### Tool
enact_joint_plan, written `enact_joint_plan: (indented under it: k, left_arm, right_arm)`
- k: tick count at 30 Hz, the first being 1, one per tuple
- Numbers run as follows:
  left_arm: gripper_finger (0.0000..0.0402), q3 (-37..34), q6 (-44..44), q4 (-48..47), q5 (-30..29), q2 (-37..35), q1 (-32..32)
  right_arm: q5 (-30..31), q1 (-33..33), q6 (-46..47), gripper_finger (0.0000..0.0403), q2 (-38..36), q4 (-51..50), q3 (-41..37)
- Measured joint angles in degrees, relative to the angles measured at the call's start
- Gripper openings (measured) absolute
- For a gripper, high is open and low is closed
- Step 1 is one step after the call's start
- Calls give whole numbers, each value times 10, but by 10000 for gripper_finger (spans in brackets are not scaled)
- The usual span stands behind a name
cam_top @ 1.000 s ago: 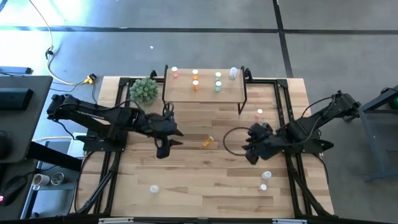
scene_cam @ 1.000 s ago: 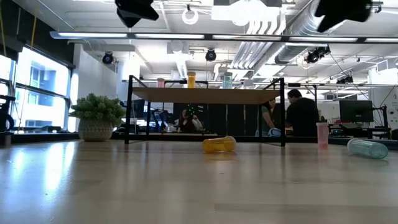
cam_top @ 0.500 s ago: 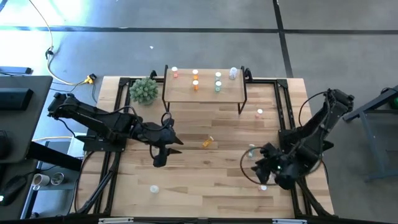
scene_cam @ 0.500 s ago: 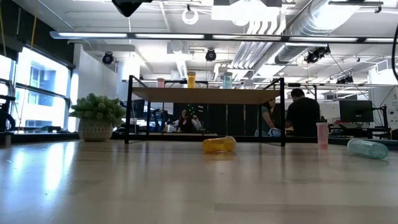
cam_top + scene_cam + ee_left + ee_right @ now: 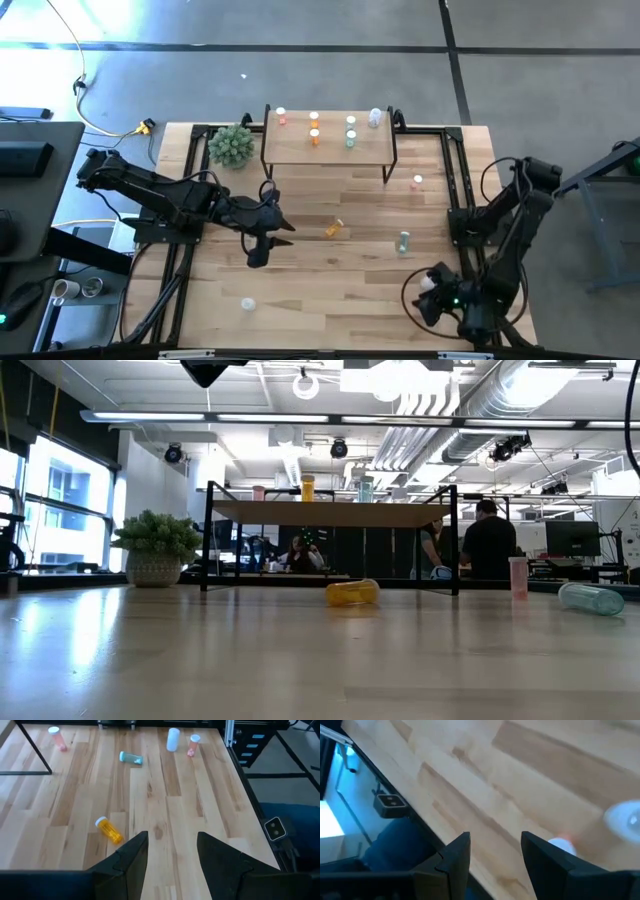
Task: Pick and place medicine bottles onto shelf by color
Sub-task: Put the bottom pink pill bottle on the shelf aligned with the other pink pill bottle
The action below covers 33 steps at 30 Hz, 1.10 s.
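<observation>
The step in hand looks like a reach for the next bottle to sort: six bottles already stand on the shelf (image 5: 330, 150), while several remain on the tabletop (image 5: 330, 285). The right gripper (image 5: 432, 300) hangs over the near right corner with its fingers parted and empty; in its wrist view a white-capped pink bottle (image 5: 562, 845) and a white bottle (image 5: 623, 820) lie just beside one finger, not between the two. Its next move, I judge, calls for centring over one of these and lowering before closing. The left gripper (image 5: 262, 240) waits above mid-table, fingers (image 5: 131, 857) apart and holding nothing, with the toppled orange bottle (image 5: 109, 830) lying near them. A fallen green bottle (image 5: 403, 241) and a pink bottle (image 5: 417, 182) also await sorting.
</observation>
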Motion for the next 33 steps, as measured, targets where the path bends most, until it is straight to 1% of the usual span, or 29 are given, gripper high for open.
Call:
enact_joint_plan:
  k: [6,15,19,23,25,29,33]
  left_arm:
    - [161,0,14,0,-17,0,0]
    - [161,0,16,0,-25,0,0]
    - [161,0,16,0,-25,0,0]
    - [161,0,16,0,-28,0,0]
    - [161,0,16,0,-28,0,0]
    - [161,0,16,0,-29,0,0]
    - [161,0,16,0,-29,0,0]
  right_arm:
    - [7,2,4,165,9,56,1]
    - [13,2,-9,165,10,136,1]
    - [63,2,-69,165,10,195,1]
    - [119,2,-167,165,10,272,1]
    - [135,2,-212,165,10,298,3]
    - [157,2,-281,165,10,271,41]
    - [191,2,-359,165,10,196,97]
